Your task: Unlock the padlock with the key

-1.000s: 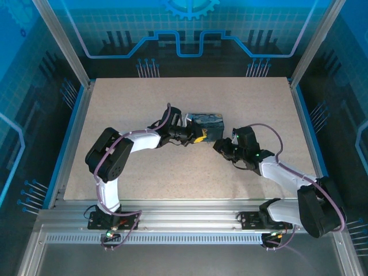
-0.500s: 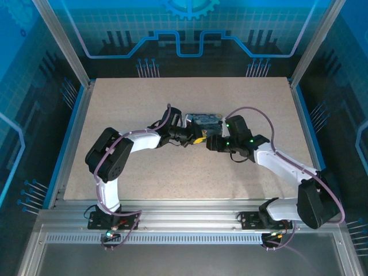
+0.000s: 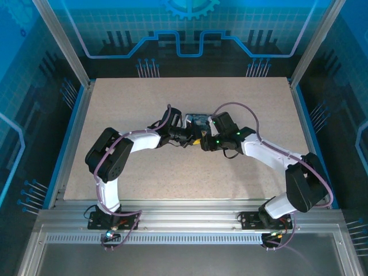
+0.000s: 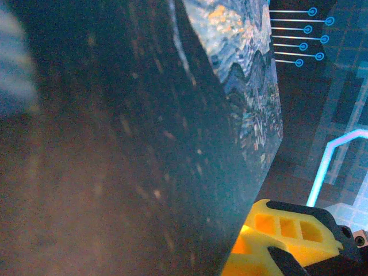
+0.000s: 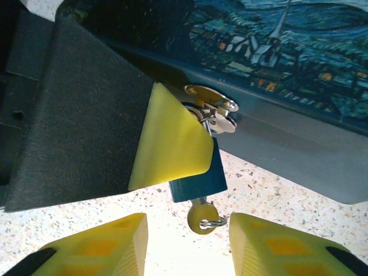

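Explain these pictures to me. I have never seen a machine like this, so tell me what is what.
These are two robot arms bolted at the near edge of a speckled beige table. One picture looks down from above; the other two come from a camera on each arm's wrist. On the table stands a dark blue box painted with a night-sky scene. From its brass hasp hangs a teal padlock, with a brass-headed key in its underside. The left hand is against the padlock, one yellow finger covering part of it; whether it grips I cannot tell. The right hand is open, its yellow fingers either side of the key, not touching it.
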{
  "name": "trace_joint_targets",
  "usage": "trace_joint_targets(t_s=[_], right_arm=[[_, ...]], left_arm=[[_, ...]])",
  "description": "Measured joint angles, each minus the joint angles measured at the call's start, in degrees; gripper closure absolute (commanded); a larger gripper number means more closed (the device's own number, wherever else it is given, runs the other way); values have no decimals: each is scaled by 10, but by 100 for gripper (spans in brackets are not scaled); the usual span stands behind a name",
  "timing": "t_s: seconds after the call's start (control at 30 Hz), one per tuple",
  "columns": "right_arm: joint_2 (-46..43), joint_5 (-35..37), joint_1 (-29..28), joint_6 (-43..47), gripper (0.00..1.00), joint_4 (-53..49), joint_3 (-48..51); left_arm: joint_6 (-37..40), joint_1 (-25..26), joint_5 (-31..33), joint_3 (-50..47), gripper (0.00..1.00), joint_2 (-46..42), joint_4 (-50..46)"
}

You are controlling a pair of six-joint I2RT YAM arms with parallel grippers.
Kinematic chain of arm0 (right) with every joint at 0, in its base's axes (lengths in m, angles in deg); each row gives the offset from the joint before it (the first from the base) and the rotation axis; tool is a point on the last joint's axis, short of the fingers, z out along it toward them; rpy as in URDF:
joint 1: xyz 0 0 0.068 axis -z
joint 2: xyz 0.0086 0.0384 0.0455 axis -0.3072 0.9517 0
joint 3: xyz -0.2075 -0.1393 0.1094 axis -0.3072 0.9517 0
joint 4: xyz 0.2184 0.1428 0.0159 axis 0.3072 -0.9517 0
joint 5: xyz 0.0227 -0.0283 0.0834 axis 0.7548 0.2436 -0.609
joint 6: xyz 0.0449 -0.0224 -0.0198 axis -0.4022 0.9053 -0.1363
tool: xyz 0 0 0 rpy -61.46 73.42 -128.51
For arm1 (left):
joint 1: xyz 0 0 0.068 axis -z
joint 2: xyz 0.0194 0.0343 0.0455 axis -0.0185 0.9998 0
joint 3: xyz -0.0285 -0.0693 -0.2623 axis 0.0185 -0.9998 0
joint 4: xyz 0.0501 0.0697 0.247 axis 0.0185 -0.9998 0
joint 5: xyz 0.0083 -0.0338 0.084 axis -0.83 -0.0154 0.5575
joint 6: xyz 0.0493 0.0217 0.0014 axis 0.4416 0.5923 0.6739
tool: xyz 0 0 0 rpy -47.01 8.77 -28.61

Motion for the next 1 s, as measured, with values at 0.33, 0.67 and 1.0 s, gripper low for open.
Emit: trace_joint_targets(t_s=[0.33, 0.67, 1.0], right_arm=[[27, 29, -14, 20, 60, -13, -18], [37, 58, -24, 34, 70, -28, -34], [43, 58, -27, 48, 94, -36, -39]], left_arm=[[0, 0, 0, 0, 100, -1, -9], [0, 0, -3, 0, 100, -4, -10], [0, 0, 2, -4, 100, -4, -12]])
